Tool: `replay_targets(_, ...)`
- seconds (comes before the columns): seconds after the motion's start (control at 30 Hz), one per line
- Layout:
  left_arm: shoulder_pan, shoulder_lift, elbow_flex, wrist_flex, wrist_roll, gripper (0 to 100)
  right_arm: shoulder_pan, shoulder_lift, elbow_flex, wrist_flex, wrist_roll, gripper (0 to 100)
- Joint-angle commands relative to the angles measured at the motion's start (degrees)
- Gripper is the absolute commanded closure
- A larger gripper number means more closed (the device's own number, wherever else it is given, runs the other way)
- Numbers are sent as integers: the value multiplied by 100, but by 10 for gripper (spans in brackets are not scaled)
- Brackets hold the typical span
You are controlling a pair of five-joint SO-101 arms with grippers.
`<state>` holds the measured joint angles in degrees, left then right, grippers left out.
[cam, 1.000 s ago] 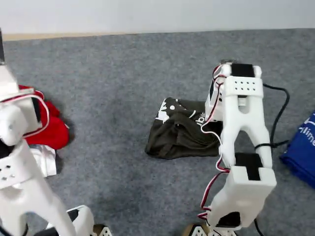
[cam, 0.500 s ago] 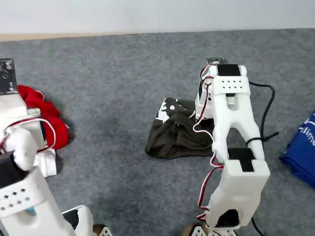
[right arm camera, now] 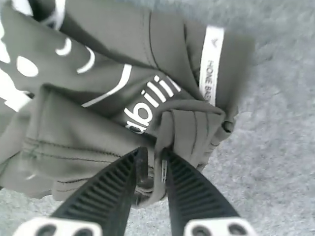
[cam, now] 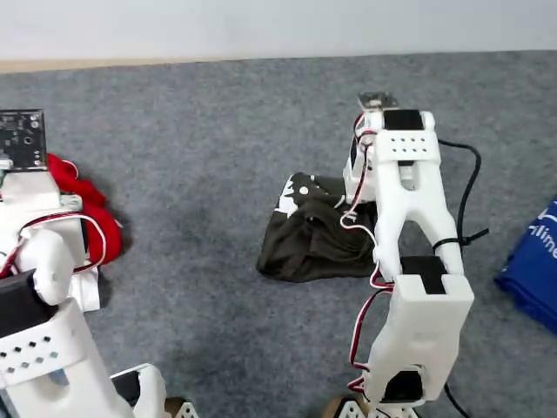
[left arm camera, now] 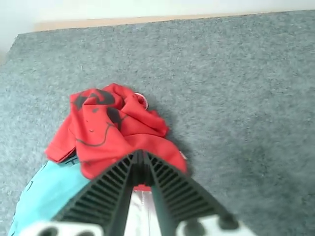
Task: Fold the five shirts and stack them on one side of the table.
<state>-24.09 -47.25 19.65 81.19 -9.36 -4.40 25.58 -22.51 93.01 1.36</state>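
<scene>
The right gripper (right arm camera: pixel 151 164) had edged across the crumpled dark olive cotton shirt (right arm camera: pixel 88 132), pinching one fold; folding had barely begun. The left gripper (left arm camera: pixel 141 156), well apart, was closed, empty.

Your high view looks steeply down on the table (cam: pixel 200 131) from its near edge. Your left wrist view faces the red shirt (left arm camera: pixel 113 128) from a little off, while your right sits close over the dark shirt (right arm camera: pixel 98 113). The high view shares both shirts.

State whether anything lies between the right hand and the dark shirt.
Nothing visible does. The right hand is closed directly on a fold of the dark shirt, which lies on the grey table.
</scene>
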Motion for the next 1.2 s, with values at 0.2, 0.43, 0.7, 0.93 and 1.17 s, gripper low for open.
replay_targets(0.2, 158, -97, -4, -114, -53, 992, 338, -13, -492, 629, 79, 817)
replay_targets(0.43, 158, -97, 75, -123, -53, 992, 303, 75, -501, 576, 79, 814)
replay_targets(0.7, 158, -132, 488, -308, -53, 992, 66, 629, -510, 567, 79, 771)
replay_targets(0.93, 158, -132, 488, -299, -53, 992, 22, 690, -510, 444, 299, 846)
replay_targets(1.17, 158, -123, 488, -308, -53, 992, 40, 382, -738, 470, 932, 967)
